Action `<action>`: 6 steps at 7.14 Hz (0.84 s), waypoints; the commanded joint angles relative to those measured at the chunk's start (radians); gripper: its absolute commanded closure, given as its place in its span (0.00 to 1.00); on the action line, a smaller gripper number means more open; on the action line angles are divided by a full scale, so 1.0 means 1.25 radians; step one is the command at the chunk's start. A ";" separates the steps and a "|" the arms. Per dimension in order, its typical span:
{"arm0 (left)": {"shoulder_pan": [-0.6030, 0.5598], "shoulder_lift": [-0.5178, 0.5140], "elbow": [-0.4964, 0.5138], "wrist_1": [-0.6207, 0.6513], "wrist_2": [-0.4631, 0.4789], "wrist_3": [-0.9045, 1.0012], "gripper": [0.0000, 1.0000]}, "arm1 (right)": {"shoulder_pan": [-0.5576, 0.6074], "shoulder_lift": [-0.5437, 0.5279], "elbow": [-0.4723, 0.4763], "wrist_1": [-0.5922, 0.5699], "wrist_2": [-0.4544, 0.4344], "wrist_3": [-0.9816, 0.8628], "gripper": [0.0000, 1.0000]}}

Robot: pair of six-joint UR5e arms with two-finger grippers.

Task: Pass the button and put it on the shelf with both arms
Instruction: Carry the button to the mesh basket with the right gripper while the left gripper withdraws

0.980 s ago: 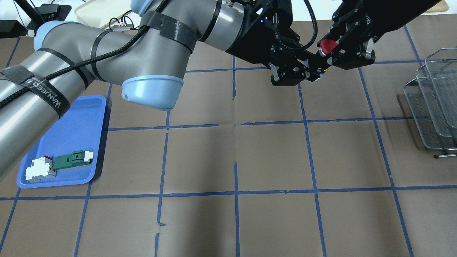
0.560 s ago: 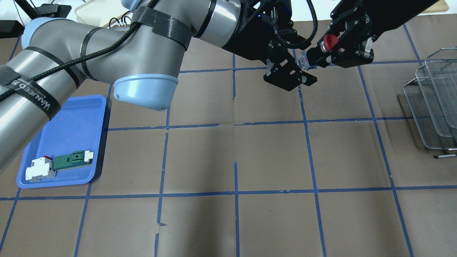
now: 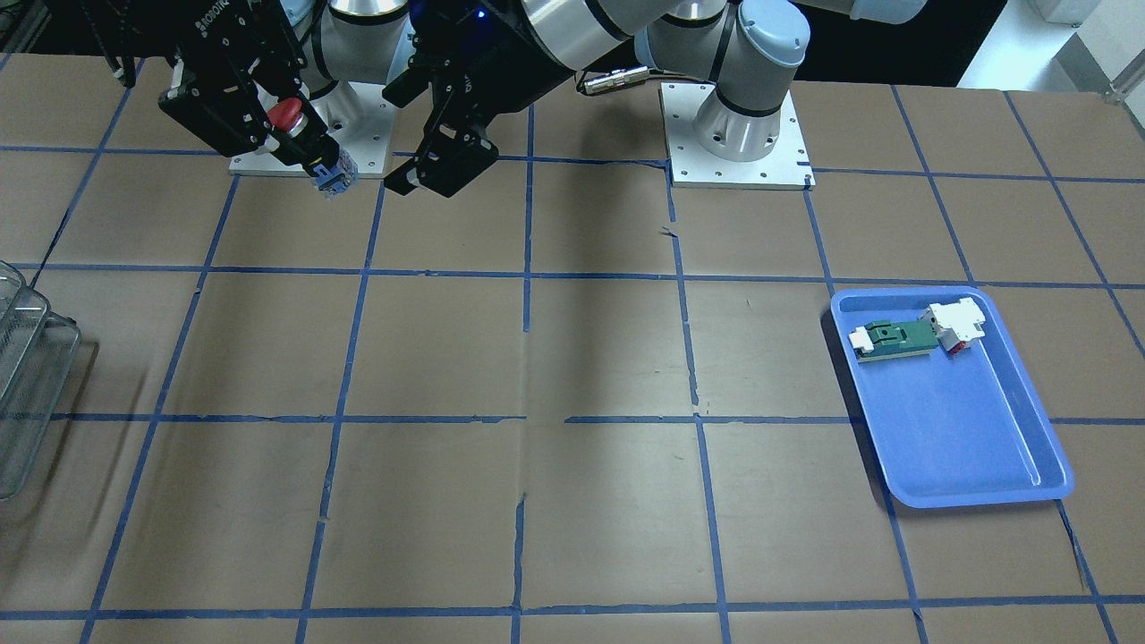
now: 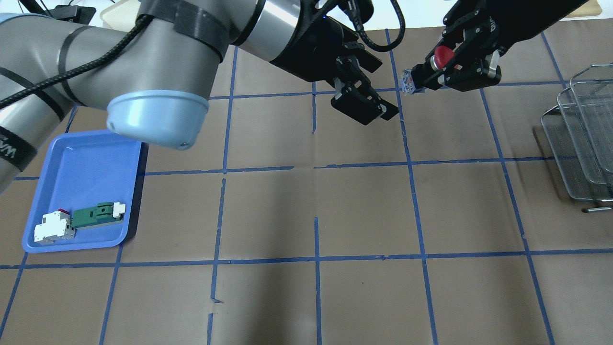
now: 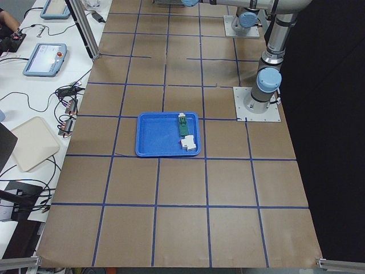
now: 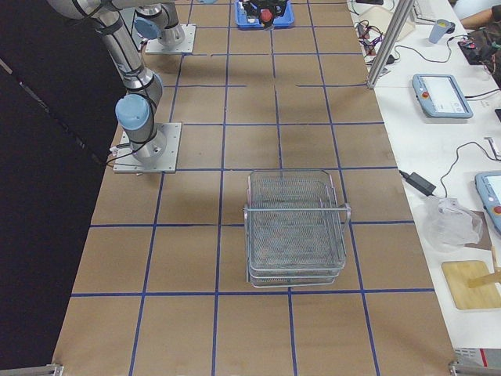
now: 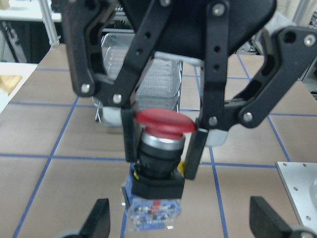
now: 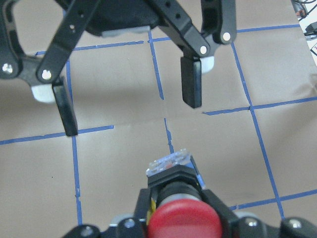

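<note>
The button (image 4: 443, 54), with a red cap and a black body, is held in the air by my right gripper (image 4: 448, 64), which is shut on it just under the cap. It also shows in the front view (image 3: 286, 113), the left wrist view (image 7: 165, 122) and the right wrist view (image 8: 181, 218). My left gripper (image 4: 377, 114) is open and empty, a short way to the left of the button, but to its right in the front view (image 3: 431, 182). Its fingers (image 8: 191, 85) stand wide apart. The wire shelf (image 4: 582, 139) stands at the table's far right, and in the middle of the right side view (image 6: 296, 227).
A blue tray (image 4: 86, 163) at the left holds a green-and-white part (image 4: 96, 215) and a white block (image 4: 52, 227). The brown table surface (image 4: 364, 211) carries a grid of blue tape. The left arm's elbow (image 4: 158, 115) hangs over the table's left part.
My left gripper has opened, let go of the button's base and drawn back to the left. My right gripper stays shut on the button, almost still.
</note>
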 commanded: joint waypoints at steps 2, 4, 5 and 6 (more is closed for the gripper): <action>0.091 0.074 -0.005 -0.217 0.189 -0.038 0.00 | -0.174 0.032 0.014 -0.013 -0.036 -0.121 1.00; 0.181 0.085 -0.035 -0.301 0.275 -0.077 0.00 | -0.334 0.103 0.015 -0.131 -0.106 -0.319 1.00; 0.219 0.095 -0.038 -0.317 0.293 -0.134 0.00 | -0.410 0.157 0.014 -0.197 -0.139 -0.349 1.00; 0.242 0.097 -0.039 -0.328 0.324 -0.164 0.00 | -0.496 0.189 0.015 -0.213 -0.136 -0.350 1.00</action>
